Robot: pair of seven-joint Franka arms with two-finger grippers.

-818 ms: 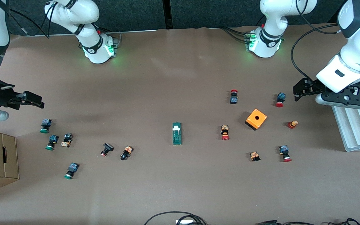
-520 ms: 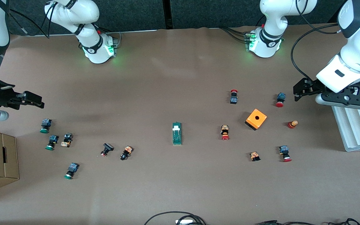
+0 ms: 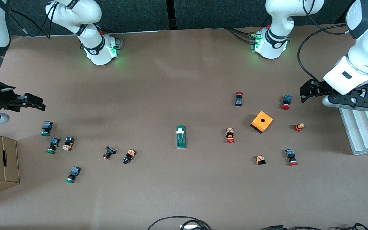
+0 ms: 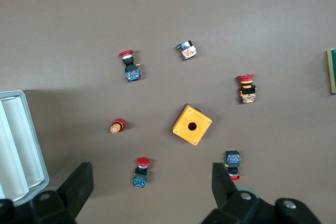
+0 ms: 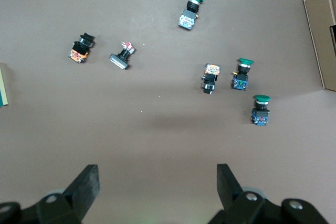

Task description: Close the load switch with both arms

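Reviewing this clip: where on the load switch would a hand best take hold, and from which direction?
Probably across its two long sides, coming straight down from above. The load switch lies flat and alone mid-table, a narrow block with its white tab at the end farther from the front camera. Its narrow width suits open fingers. Both the left hand and right hand hang open, well off it.
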